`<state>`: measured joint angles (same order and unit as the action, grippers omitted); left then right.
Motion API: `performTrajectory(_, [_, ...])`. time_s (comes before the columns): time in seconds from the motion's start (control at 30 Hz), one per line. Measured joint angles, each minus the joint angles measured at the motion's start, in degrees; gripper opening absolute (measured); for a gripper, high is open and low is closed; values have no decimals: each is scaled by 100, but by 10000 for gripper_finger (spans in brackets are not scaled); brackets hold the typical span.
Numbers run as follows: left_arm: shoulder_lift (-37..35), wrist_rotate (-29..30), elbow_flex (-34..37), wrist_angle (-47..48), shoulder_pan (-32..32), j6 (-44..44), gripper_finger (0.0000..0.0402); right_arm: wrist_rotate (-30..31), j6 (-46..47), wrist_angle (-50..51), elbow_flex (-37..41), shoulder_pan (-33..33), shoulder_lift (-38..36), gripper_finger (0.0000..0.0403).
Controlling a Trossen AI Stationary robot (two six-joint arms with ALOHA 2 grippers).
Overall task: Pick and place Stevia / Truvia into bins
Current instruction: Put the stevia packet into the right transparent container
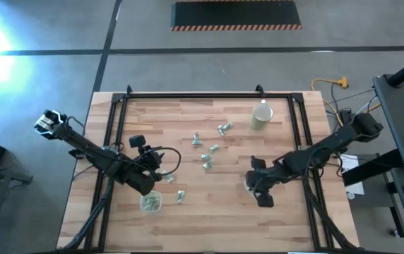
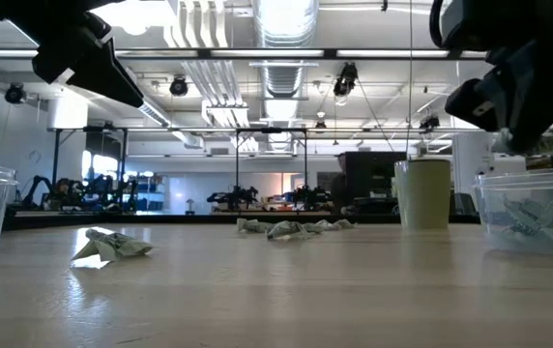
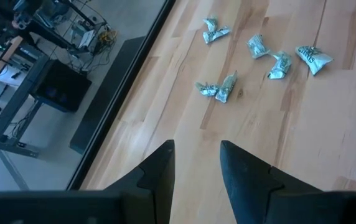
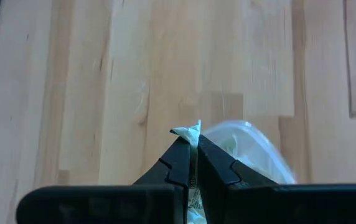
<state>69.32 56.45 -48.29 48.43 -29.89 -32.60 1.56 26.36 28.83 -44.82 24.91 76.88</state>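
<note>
- Above the right clear bin (image 4: 252, 149), the right gripper (image 4: 193, 146) has its jaws clamped together on one crumpled white sachet (image 4: 187, 131).
- Left gripper (image 3: 195, 163): jaws apart, empty, raised beside the left bin (image 1: 151, 203).
- Loose sachets (image 1: 209, 149) lie mid-tabletop (image 1: 188, 120), which is pale wood planks; a beige cup (image 1: 261, 116) stands toward the back.
- Room behind: open workshop.

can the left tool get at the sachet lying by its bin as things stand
Probably yes: the left tool hangs open and empty above the table, close to that sachet beside the left bin, with only bare wood around it.
</note>
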Motion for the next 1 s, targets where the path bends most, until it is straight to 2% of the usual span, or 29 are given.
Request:
performTrajectory(0.13, [0,0,2,-20,-1,0,111,20,169,247,6,0,0,13])
performTrajectory(0.43, [0,0,4,-39,0,1,111,582,727,801,33,0,0,13])
performTrajectory(1.0, [0,0,7,-40,0,0,111,596,716,788,37,9,0,20])
